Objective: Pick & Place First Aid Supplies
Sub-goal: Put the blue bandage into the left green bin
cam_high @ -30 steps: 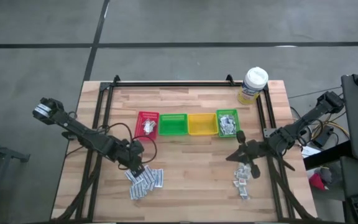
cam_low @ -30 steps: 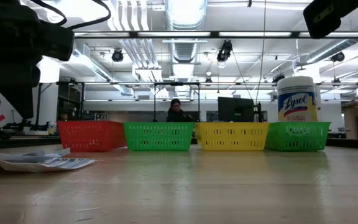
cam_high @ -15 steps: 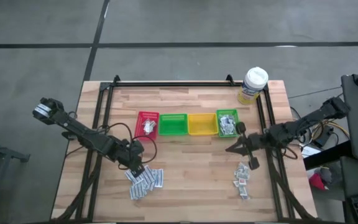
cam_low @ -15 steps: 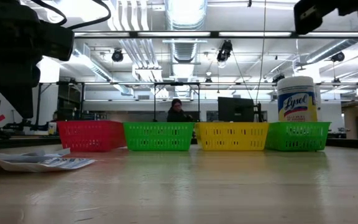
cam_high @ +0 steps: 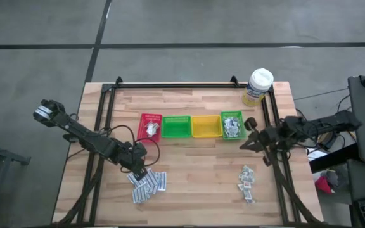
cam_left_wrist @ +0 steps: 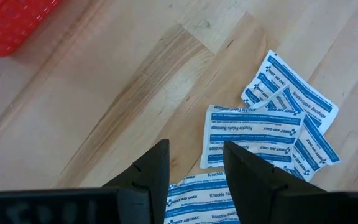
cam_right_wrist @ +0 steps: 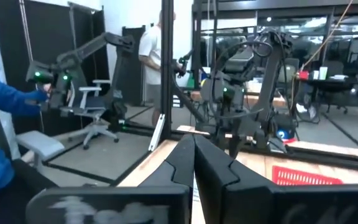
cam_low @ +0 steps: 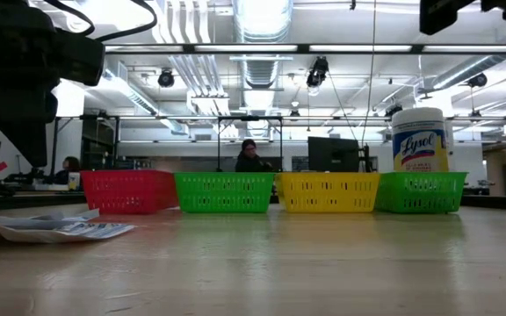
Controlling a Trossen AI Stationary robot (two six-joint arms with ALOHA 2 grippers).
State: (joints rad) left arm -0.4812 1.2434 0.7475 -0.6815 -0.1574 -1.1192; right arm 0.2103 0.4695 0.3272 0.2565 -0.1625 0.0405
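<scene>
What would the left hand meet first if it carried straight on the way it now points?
Probably the knuckle fabric bandage sachets lying on the wooden table: the left hand is open and points down at that pile, with one sachet between its fingers. Depth is unclear.

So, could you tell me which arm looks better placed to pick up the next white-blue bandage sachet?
Left. The left gripper hangs open directly over the pile of white-blue bandage sachets. The right gripper is shut, raised beside the far-right green plastic bin, away from them.
</scene>
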